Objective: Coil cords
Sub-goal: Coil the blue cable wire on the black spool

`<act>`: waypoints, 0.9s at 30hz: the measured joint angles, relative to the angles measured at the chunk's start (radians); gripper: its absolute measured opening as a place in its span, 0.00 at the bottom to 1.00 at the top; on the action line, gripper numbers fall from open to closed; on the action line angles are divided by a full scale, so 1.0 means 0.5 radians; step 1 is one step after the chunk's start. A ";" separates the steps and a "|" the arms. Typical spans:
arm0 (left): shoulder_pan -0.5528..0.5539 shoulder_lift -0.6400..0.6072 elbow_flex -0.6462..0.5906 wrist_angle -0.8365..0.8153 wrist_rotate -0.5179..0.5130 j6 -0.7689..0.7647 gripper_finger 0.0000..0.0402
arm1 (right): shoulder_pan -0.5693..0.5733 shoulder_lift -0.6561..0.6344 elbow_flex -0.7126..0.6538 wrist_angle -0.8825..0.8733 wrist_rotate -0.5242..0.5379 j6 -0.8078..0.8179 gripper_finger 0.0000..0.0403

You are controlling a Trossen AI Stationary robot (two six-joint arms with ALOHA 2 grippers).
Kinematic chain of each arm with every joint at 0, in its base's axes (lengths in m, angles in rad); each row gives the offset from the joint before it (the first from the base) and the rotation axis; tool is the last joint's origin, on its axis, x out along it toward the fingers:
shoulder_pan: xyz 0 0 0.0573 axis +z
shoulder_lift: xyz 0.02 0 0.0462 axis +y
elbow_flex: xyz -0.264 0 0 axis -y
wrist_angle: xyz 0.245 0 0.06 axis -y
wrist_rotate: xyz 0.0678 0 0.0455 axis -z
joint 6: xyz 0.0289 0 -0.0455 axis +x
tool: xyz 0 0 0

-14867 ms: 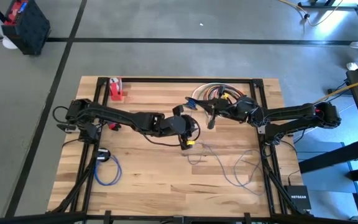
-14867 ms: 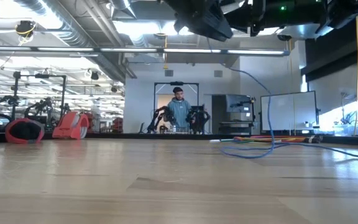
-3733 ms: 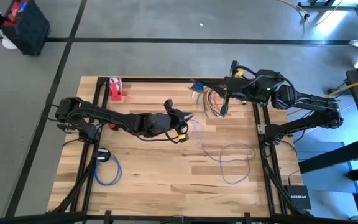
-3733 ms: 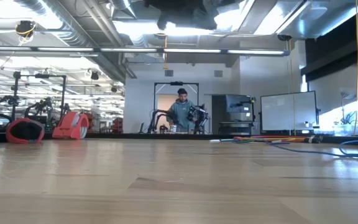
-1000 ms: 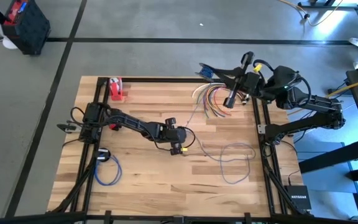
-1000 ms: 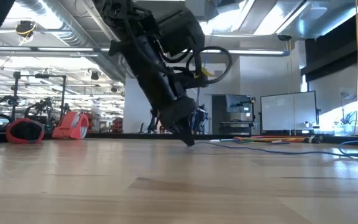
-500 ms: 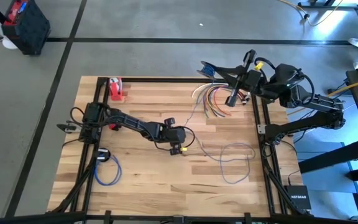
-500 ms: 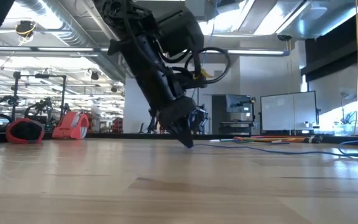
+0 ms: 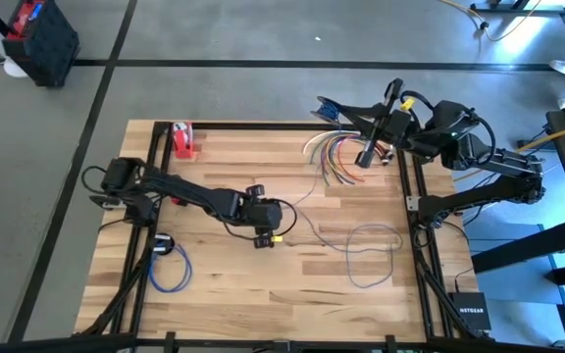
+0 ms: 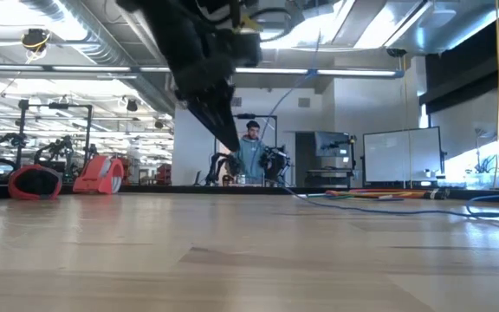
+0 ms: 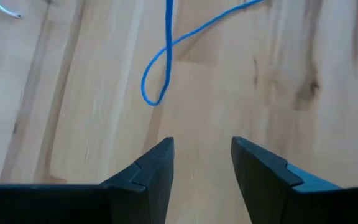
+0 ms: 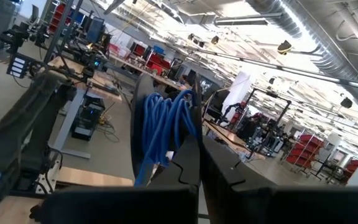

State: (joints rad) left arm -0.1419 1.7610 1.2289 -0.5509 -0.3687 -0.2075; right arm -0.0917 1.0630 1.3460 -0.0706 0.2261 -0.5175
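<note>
Bare wood ahead of left end effector (image 11: pixel 201 155); blue cord (image 11: pixel 160 74) loop just beyond, nothing between.

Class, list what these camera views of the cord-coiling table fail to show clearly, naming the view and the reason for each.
- High view: where the blue cord joins the bundle of coloured cords; too thin.
- Low view: the left gripper; a dark silhouette.
- Right wrist view: how the right gripper pinches the blue coil; fingers cover it.

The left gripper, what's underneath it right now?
Under the open left gripper lies bare wooden table, with a loop of the blue cord just ahead. Nothing sits between its fingers; the wood beneath the wrist is hidden.
</note>
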 joint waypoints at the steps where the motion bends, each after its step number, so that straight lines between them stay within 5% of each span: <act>1: -0.012 -0.020 0.000 -0.031 0.000 0.001 0.39 | 0.000 0.000 0.000 -0.002 0.001 0.000 0.01; 8: -0.060 -0.163 -0.001 0.052 -0.002 0.084 0.39 | 0.000 0.000 0.000 -0.084 0.002 -0.001 0.01; 16: -0.066 -0.345 -0.001 0.592 -0.042 0.505 0.39 | -0.001 0.002 -0.011 -0.253 0.067 -0.010 0.01; 27: 0.021 -0.341 -0.057 1.529 -0.055 0.834 0.39 | -0.001 0.002 -0.529 0.138 -0.013 0.017 0.01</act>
State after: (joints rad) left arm -0.1315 1.5906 1.2004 0.2135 -0.3962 0.2097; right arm -0.0921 1.0641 1.0818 -0.0014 0.2196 -0.5087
